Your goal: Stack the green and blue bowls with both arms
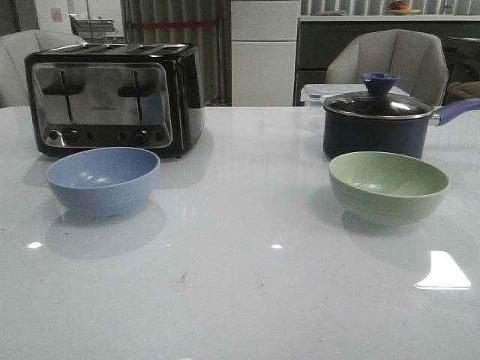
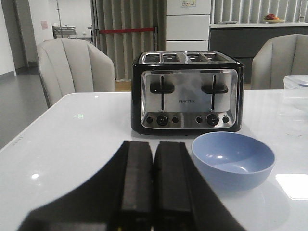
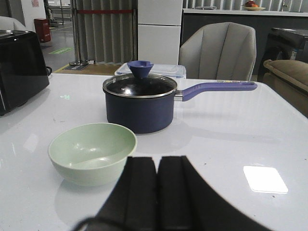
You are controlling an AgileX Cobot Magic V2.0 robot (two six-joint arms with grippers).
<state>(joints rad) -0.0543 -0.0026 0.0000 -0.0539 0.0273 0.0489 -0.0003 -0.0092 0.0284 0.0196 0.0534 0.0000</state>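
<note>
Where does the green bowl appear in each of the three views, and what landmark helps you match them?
Front view: green bowl at right, in front of the saucepan.
Left wrist view: not in it.
Right wrist view: lower left, nearer the camera than the saucepan.
Shared landmark: the saucepan, in front and right wrist views.

The place looks like a kitchen and dining area, perhaps a showroom. On the white glossy bench [image 1: 240, 300] stand a four-slot toaster [image 1: 116, 97] and a dark saucepan [image 1: 379, 124] with a lid. Padded chairs [image 1: 386, 60] stand around it. Behind are a white cabinet [image 1: 262, 52], a dark counter [image 1: 375, 37] carrying a fruit plate [image 1: 403, 9], and long curtains [image 1: 176, 45].
</note>
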